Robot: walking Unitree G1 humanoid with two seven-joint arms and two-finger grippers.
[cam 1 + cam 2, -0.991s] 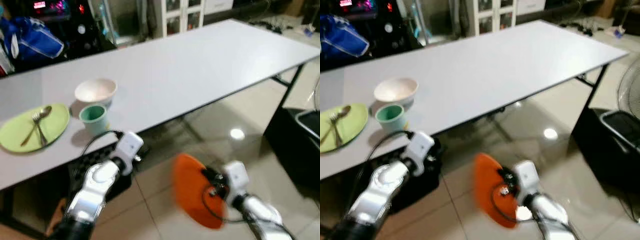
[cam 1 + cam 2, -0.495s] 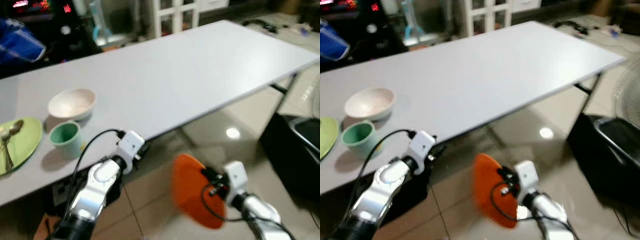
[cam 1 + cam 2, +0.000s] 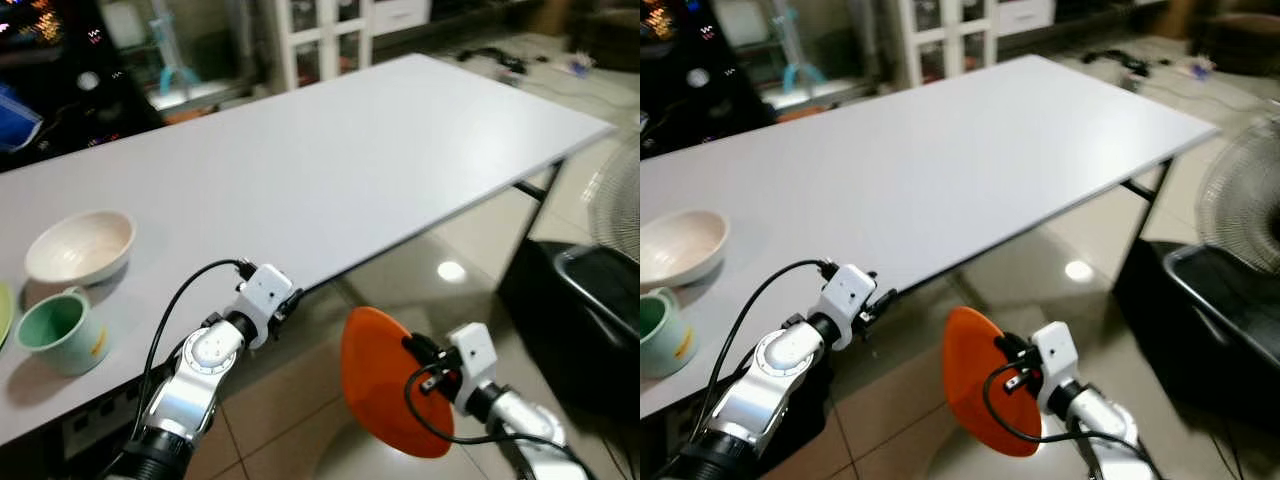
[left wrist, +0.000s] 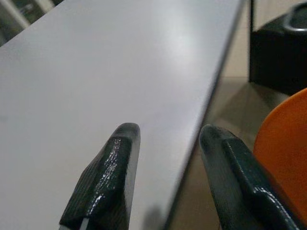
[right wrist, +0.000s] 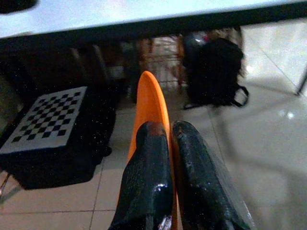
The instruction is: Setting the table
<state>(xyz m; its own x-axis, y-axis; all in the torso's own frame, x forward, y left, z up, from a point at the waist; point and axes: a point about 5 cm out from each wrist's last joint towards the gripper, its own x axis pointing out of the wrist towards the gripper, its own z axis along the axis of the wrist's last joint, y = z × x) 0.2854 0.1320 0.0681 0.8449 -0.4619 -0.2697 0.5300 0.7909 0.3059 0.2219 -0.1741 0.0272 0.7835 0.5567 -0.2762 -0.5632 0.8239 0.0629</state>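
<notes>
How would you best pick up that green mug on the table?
Probably by the green mug's open rim, coming from above: it stands upright near the table edge, the cream bowl sits close behind it, and the left gripper has open jaws.

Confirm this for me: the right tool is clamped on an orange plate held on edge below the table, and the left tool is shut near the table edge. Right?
Not quite. The left tool is open, its fingers apart over the table edge, as the left wrist view shows. The right tool is indeed clamped on the orange plate, held on edge below the table.
</notes>
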